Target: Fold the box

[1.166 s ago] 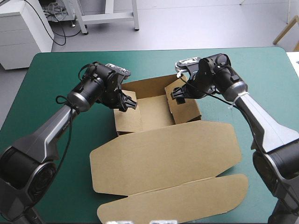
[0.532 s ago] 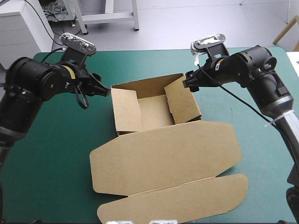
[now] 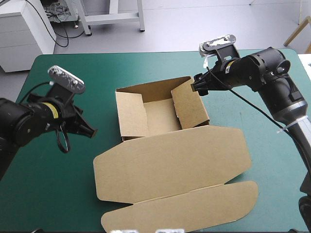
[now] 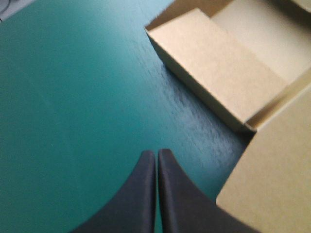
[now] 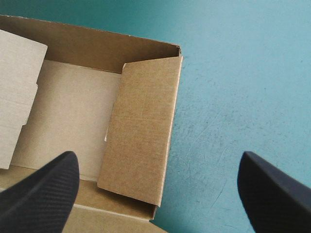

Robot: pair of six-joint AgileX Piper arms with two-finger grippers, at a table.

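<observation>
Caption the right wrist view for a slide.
Right gripper, fingers open, poised over the brown box's raised side wall on the teal-green cover.

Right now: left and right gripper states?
Left gripper: shut, empty, over the teal-green cover beside the box.
Right gripper: open, empty, by the box's right wall.

Lab; white drawer cabinet (image 3: 22, 34); loose floor cables (image 3: 54, 13)
</observation>
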